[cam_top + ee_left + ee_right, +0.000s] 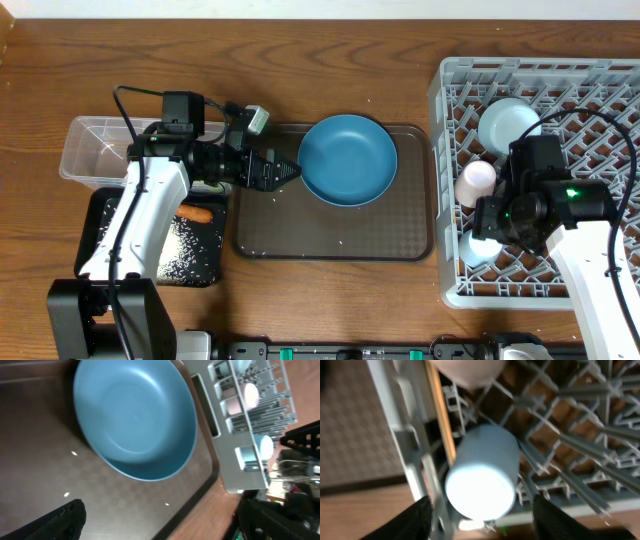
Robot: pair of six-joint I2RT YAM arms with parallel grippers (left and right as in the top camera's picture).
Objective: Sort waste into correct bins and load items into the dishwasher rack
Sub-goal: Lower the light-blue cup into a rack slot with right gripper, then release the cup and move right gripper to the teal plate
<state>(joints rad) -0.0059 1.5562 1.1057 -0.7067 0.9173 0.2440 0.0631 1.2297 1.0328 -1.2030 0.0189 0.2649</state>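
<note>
The round blue plate (348, 160) lies on the brown serving tray (330, 240). My left gripper (285, 172) is open and empty at the plate's left edge; in the left wrist view the plate (135, 415) fills the frame above the spread fingers (160, 522). My right gripper (492, 232) is open over the grey rack (450, 120). Its fingers (482, 520) sit either side of the light blue cup (482, 472), which lies in the rack (410, 460). The pinkish cup (475, 182) and white bowl (505, 125) sit in the rack. An orange carrot (196, 213) and rice grains lie in the black tray (200, 262).
The clear tub (95, 150) stands at the far left, behind the black tray and partly under my left arm. A few rice grains are scattered on the brown tray. Tissue, foil and wrapper are not visible.
</note>
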